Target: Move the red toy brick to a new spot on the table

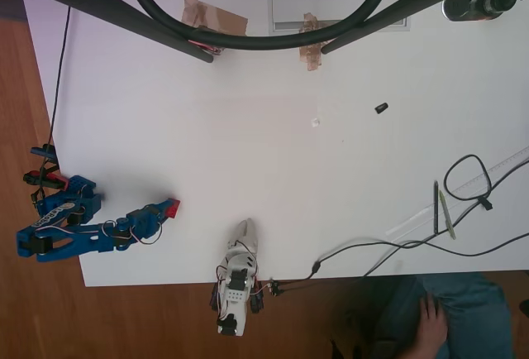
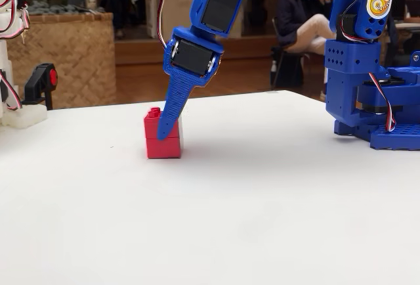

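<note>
In the fixed view we see the blue gripper tip down, its fingers clamped on the red toy brick, which rests on the white bench; one finger hides part of the brick. Overhead, the brick sits near the bench's lower left edge.

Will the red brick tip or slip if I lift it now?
The red toy brick looks rigid and probably light. It is taller than wide, so a sideways nudge might tip it. Its glossy plastic could slip from the gripper, whose blue finger crosses only its upper part.
</note>
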